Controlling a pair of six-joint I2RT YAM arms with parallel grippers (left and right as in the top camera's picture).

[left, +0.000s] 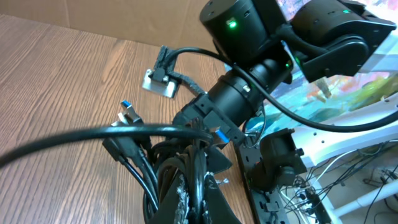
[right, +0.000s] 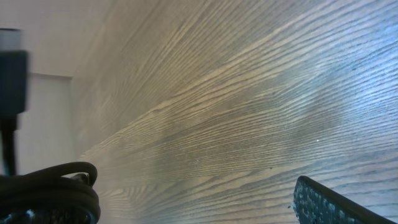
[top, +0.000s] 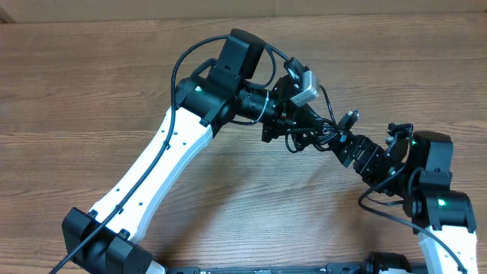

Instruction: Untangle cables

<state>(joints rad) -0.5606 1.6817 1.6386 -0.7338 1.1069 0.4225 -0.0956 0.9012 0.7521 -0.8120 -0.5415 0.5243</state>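
A: Left claw [top: 312, 131] is pinching shut on the cables [left: 168, 165], gripping the thick of the bundle. Are you seeing that?

B: Yes. They are bunching right at that claw, with a blue-tipped plug [left: 127, 107] and a silver plug [left: 158, 83] sticking out just beyond it, over the tabletop [top: 91, 91].

A: And the right claw [top: 348, 149]?

B: It is standing wide apart just beside the left claw, holding nothing I can make out. One loop is showing at the edge of its wrist view.

A: How are you expecting the cords to handle?

B: I am judging them light, soft and floppy, a bit slick. Pulling on a loop is probably tightening the tangle rather than freeing it.

A: So where should the right claw be taking hold?

B: I am leaning toward a plug end, or the cord just behind it. That part is stiffer and easier to pinch, and drawing it away from the left claw should be feeding one cord out. Snagging two cords at once is the risk.
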